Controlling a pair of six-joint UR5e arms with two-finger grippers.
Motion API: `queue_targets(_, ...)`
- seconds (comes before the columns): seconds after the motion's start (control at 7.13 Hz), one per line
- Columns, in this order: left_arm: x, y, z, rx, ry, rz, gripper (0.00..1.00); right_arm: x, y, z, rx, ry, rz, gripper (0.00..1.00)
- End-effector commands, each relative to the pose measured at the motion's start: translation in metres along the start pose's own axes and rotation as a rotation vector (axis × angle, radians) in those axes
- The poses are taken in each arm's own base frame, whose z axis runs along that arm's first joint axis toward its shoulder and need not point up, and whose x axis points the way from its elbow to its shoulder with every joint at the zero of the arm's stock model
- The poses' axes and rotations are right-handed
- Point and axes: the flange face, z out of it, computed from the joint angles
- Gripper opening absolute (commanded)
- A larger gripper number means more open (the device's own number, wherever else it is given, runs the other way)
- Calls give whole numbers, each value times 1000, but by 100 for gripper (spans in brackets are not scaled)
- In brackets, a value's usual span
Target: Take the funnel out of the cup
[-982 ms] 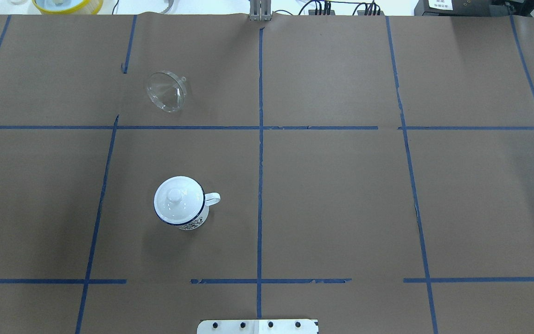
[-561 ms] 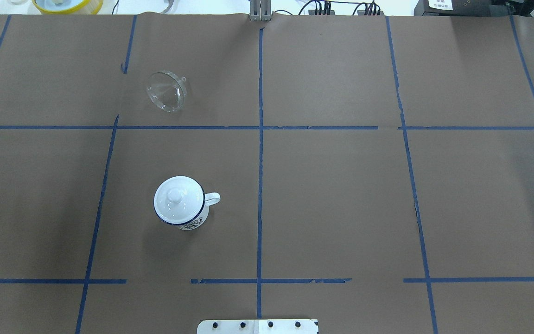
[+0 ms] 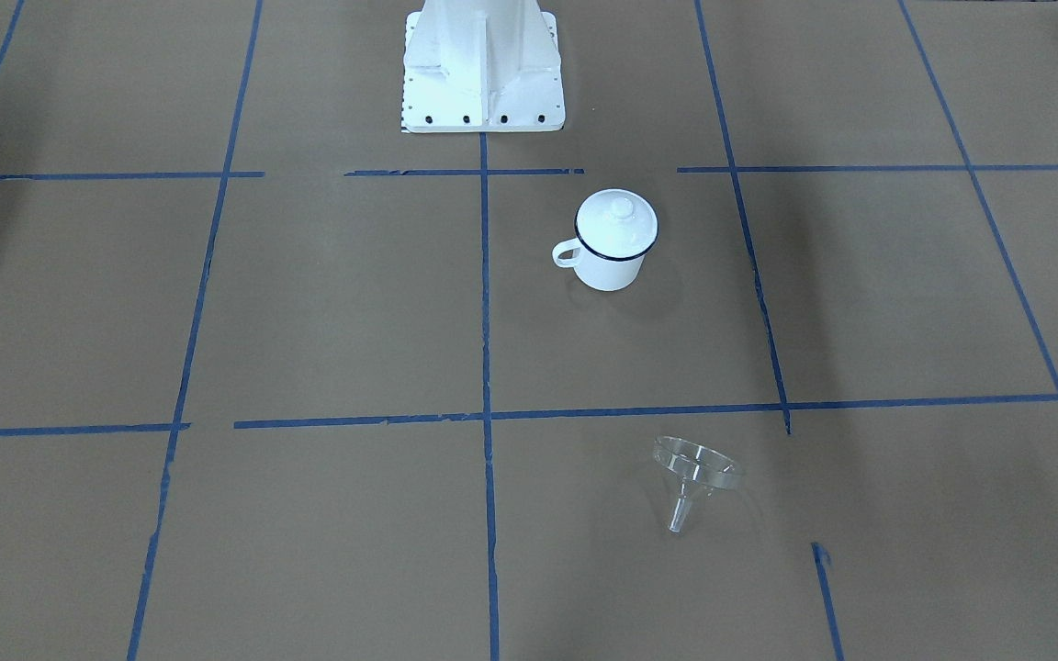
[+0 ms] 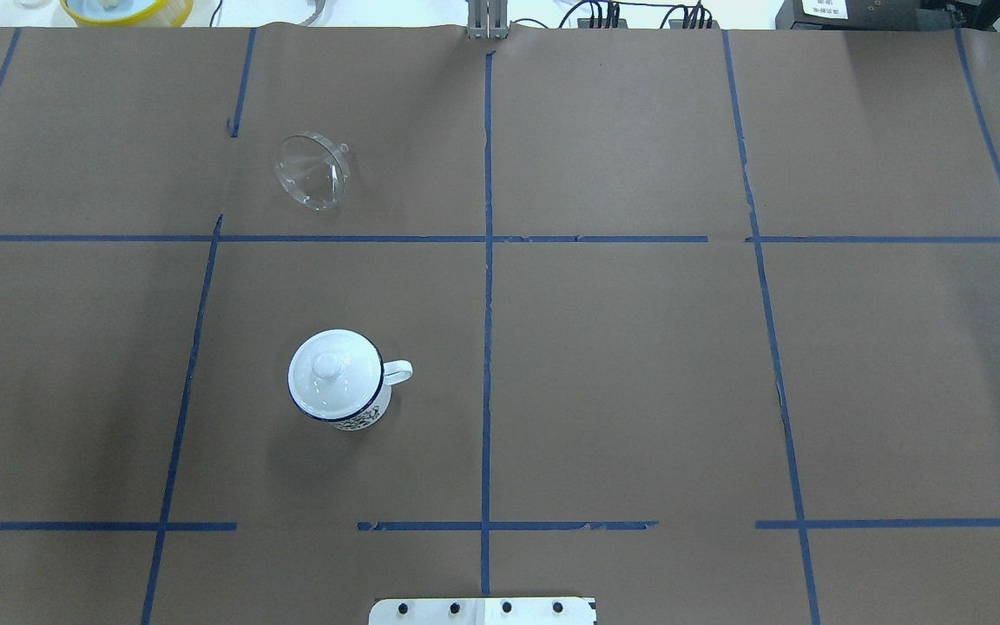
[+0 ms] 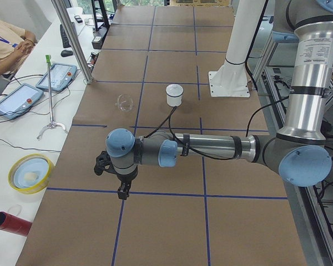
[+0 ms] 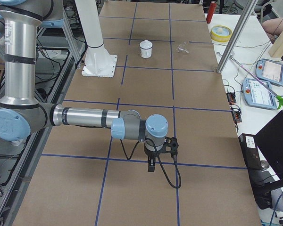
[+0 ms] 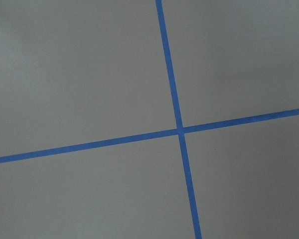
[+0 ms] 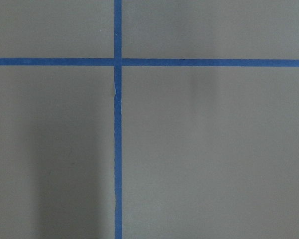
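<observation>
The clear funnel [image 4: 313, 171] lies on its side on the brown paper, far from the cup; it also shows in the front view [image 3: 692, 468]. The white cup [image 4: 352, 408] with a dark blue rim stands upright, handle to the view's right, with a white knobbed lid [image 4: 326, 369] on it; it also shows in the front view [image 3: 612, 262]. The left gripper [image 5: 123, 191] shows only in the left side view, high over the table's left end. The right gripper [image 6: 151, 165] shows only in the right side view, over the right end. I cannot tell whether either is open or shut.
The robot's white base [image 3: 481, 64] stands at the table's near edge. Blue tape lines [image 4: 487, 260] grid the paper. A yellow bowl [image 5: 29, 173], a red cylinder [image 5: 8, 221] and tablets [image 5: 58, 76] sit on the side bench, where an operator [image 5: 5, 44] sits.
The funnel has rocked very slightly where it lies. The cup and lid have not moved.
</observation>
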Motion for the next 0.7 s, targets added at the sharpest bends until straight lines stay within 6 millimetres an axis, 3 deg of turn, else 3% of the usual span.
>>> queue_targets(0.0,-5,9,5,-11,0,-10,100,0,0,1,-1,0,1,100)
queue_targets(0.56,-7,10,7,-16,-3,-16,100,0,0,1,-1,0,1,100)
